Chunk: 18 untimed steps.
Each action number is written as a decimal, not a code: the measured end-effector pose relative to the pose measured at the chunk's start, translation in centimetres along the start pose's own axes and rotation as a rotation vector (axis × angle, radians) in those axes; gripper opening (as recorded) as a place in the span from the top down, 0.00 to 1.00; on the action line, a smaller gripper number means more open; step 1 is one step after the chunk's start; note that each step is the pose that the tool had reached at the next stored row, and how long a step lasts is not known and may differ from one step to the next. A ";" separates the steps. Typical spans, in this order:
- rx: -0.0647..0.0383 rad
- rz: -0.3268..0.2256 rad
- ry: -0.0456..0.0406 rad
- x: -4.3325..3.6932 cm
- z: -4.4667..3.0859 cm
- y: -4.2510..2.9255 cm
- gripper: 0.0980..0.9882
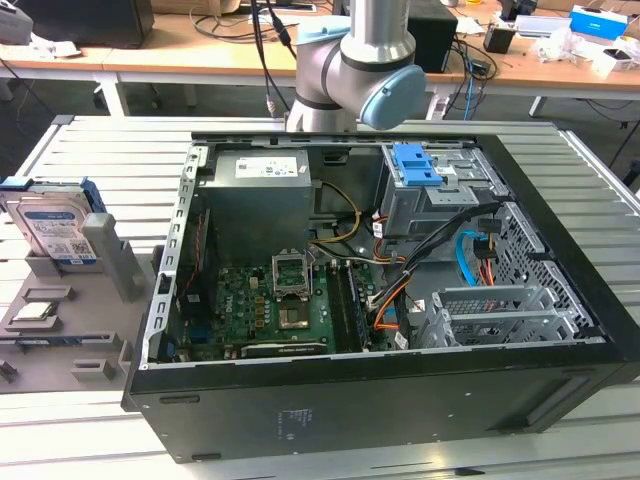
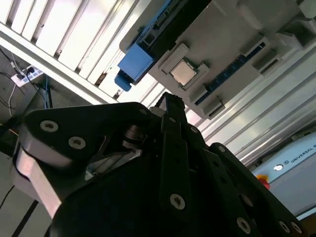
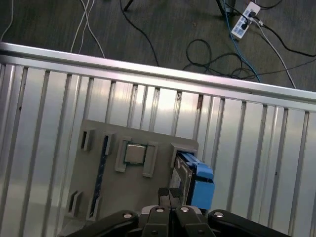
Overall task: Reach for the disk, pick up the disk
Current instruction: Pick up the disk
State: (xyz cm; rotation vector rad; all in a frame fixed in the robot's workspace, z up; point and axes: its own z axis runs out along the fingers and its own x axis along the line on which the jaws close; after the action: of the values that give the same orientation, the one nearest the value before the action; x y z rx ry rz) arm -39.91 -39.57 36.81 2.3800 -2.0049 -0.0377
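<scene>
Robot gripper (image 3: pixel 170 193), fingers pressed together and empty, hangs above a grey holder (image 3: pixel 133 192) on the slatted table (image 3: pixel 44 123). The disk (image 3: pixel 193 178), framed in blue, stands on edge in a slot at the holder's end, probably so its top edge can be grasped. A CPU chip (image 3: pixel 134 153) lies mid-holder. Floor cables (image 3: pixel 217 59) lie beyond the holder.

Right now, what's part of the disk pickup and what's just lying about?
Job: silver-grey metal hard drive in blue plastic bracket; black gripper.
Lying about: small square silver CPU chip; open black computer case; grey holder plate.
</scene>
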 end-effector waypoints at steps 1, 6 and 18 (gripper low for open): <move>0.000 -0.014 0.0006 0.00 0.00 0.00 0.99; 0.000 -0.063 0.0024 0.00 -0.01 0.00 0.99; 0.000 0.046 -0.0014 -0.01 0.00 0.00 0.99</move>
State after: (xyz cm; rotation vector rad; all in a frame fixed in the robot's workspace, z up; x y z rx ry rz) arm -39.91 -39.56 36.81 2.3338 -2.0589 -0.0385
